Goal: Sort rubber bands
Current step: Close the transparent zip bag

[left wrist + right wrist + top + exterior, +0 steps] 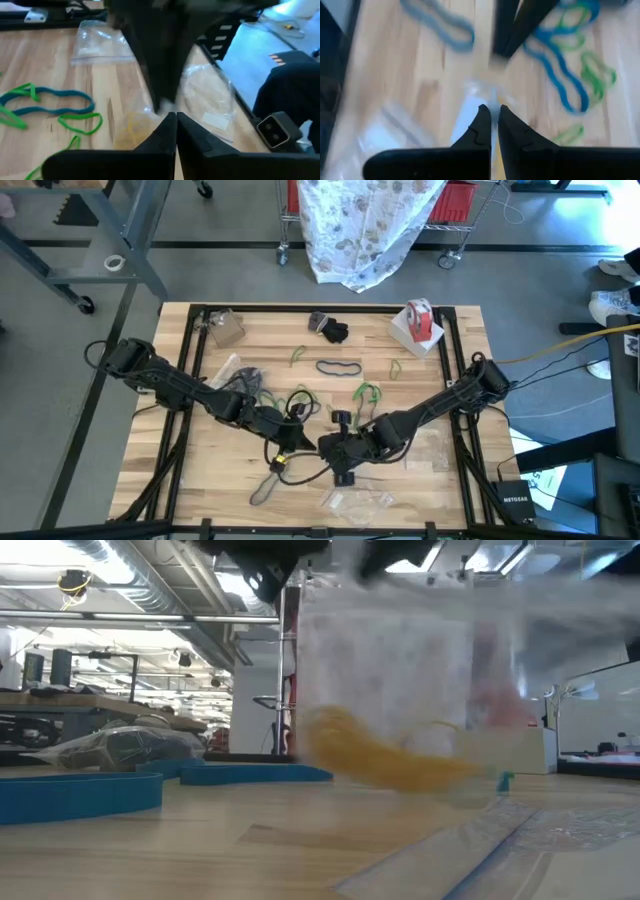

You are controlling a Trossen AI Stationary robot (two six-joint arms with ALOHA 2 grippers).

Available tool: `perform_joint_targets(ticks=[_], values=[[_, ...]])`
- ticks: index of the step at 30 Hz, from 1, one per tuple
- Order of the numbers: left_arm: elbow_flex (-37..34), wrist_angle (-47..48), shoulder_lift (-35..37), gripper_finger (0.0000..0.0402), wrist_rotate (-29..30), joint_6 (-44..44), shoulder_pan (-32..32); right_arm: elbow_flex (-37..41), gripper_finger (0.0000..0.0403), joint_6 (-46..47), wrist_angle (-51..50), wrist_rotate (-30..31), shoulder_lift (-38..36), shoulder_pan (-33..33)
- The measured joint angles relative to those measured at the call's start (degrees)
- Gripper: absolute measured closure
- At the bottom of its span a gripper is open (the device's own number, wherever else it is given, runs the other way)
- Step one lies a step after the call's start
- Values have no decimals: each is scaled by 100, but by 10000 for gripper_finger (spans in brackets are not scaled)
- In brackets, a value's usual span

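Observation:
A clear plastic bag (400, 680) with yellowish-tan rubber bands (385, 760) in its bottom hangs between my two grippers over the table's near middle. My left gripper (303, 448) (176, 118) and my right gripper (330, 452) (491, 111) are both shut on the bag's top, tips close together. Loose teal-blue and green rubber bands (47, 102) (560, 75) lie flat on the wood beyond them. A black band (338, 367) and green bands (367, 392) lie toward the table's middle. My left gripper pinches the bag's upper film (165, 106) between its shut fingertips, coming in at a shallow downward slant from the table's left. The bag hangs below, the tan bands low in it. My right gripper pinches the bag's top edge (487, 95) between its shut fingertips, slanting steeply down from the table's right, right beside the other arm's fingers (512, 30). The bag hangs below it; whether its bottom touches the table I cannot tell.
More clear bags (235, 375) lie at the near edge (360, 500), under the left arm and at the far left (225, 330). A red-and-white tape roll (418, 320) stands at the far right, with a black object (330, 330) at the far middle. A dark loop (265, 485) lies near left.

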State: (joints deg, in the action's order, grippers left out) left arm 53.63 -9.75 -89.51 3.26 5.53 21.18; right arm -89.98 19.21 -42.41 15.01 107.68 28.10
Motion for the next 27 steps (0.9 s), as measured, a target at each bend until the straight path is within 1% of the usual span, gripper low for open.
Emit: perform_joint_targets(ticks=[3,6,12,15,18,22,25,27], values=[[6,-3,12,401,-24,-19,2,9,393,13,-288,-2,20,162],[4,8,4,401,-104,-8,11,7,393,159,-599,200,11,327],[4,19,4,400,-66,230,-41,1,393,299,-200,552,15,302],[4,76,4,382,-48,393,-62,1,393,591,-52,593,15,185],[4,257,-38,354,144,479,-62,1,393,912,-55,605,15,72],[2,538,-102,319,272,507,-62,1,393,994,-16,852,15,70],[0,550,-104,306,354,492,-50,3,393,1041,158,865,15,83],[0,570,-104,303,460,463,-19,78,393,1053,530,960,17,86]])
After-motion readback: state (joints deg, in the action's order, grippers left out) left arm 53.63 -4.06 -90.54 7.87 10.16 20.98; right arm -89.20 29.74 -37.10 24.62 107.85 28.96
